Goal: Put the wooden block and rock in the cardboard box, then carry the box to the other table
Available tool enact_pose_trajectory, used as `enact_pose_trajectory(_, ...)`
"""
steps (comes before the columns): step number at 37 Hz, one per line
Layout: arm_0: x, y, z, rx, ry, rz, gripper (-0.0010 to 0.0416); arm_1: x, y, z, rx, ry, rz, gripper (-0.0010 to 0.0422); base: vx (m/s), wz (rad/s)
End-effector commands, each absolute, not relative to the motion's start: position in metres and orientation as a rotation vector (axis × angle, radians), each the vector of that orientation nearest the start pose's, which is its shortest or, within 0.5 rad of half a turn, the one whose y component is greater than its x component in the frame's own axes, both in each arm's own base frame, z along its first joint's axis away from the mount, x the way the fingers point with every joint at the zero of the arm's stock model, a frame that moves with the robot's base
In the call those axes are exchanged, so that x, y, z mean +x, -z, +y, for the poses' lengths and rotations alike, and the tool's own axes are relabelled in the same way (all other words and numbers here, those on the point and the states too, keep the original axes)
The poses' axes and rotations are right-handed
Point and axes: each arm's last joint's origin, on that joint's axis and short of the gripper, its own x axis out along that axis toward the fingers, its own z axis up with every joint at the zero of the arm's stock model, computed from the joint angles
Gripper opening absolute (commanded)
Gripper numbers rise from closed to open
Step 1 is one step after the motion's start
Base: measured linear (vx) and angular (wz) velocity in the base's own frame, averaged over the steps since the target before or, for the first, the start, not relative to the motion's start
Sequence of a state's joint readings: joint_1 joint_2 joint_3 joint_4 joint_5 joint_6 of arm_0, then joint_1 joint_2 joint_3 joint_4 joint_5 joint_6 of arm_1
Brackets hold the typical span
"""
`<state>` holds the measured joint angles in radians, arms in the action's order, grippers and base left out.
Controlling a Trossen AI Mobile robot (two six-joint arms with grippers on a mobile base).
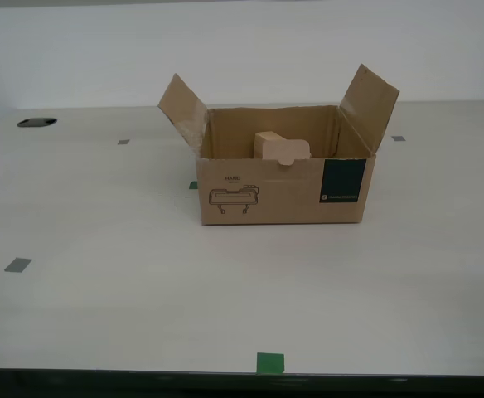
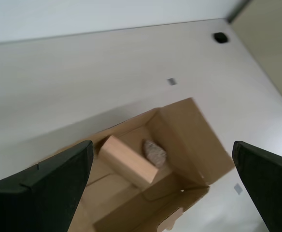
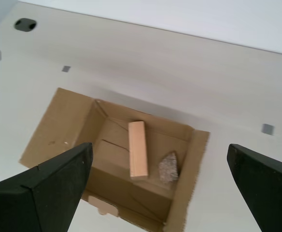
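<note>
Right, both loads are in, so you're at the carry stage by my reading. Look down the first wrist view: the wooden block [image 3: 138, 150] lies flat on the floor of the cardboard box [image 3: 59, 125], and the rock [image 3: 169, 167] sits just beside it, apart by a sliver. The second wrist view agrees, block [image 2: 129, 161] and rock [image 2: 154, 151] side by side near one inner wall.

In the exterior view the box [image 1: 283, 189] stands upright at the middle of the table [image 1: 101, 298], printed front toward the camera, one side flap [image 1: 182, 112] splayed toward 10 o'clock and the other flap [image 1: 369, 97] toward 2 o'clock. That leaves the mouth wide open, which is why both cameras see straight inside. Only the block's top [image 1: 281, 146] shows over the front wall there; the rock is hidden behind it.

Your first gripper [image 3: 160, 191] hangs above the box with its jaws spread wide, holding nothing. Your second gripper [image 2: 162, 186] does the same, jaws parted and empty. Neither arm appears in the exterior view, so both are high and clear of the cardboard.

Green tape [image 1: 270, 362] marks the near edge at 6 o'clock. For the lift, I'd say you want one gripper on each side wall, below the flaps, or the box may tilt and spill.
</note>
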<state>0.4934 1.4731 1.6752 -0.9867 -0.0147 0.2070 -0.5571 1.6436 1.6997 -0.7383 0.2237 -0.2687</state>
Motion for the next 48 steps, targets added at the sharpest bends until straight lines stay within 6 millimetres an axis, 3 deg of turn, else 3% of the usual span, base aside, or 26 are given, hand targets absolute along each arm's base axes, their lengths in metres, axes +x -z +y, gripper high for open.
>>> enact_pose_trajectory(1, 0.253, -0.411, 0.132, 0.017, -0.361, 0.837, 0.0388, 0.296, -0.383, -0.186, -0.152, 0.538, 0.84, 0.0394, 0.0, 0.0)
enact_pose_trajectory(13, 0.257, -0.399, 0.119, 0.015, -0.29, 0.958, 0.0388, 0.295, -0.372, -0.172, -0.149, 0.449, 0.975, 0.0394, 0.0, 0.0)
enact_pose_trajectory(23, 0.265, -0.384, 0.12, -0.006, -0.263, 1.056, 0.0388, 0.297, -0.364, -0.16, -0.158, 0.391, 1.041, 0.0394, 0.0, 0.0)
enact_pose_trajectory(31, 0.277, -0.369, 0.125, -0.023, -0.25, 1.117, 0.0388, 0.302, -0.339, -0.147, -0.168, 0.328, 1.115, 0.0394, 0.0, 0.0)
enact_pose_trajectory(39, 0.296, -0.343, 0.133, -0.051, -0.229, 1.218, 0.0388, 0.305, -0.311, -0.142, -0.187, 0.288, 1.159, 0.0394, 0.0, 0.0)
enact_pose_trajectory(48, 0.329, -0.297, 0.135, -0.073, -0.178, 1.353, 0.0388, 0.315, -0.282, -0.148, -0.213, 0.296, 1.212, 0.0394, 0.0, 0.0)
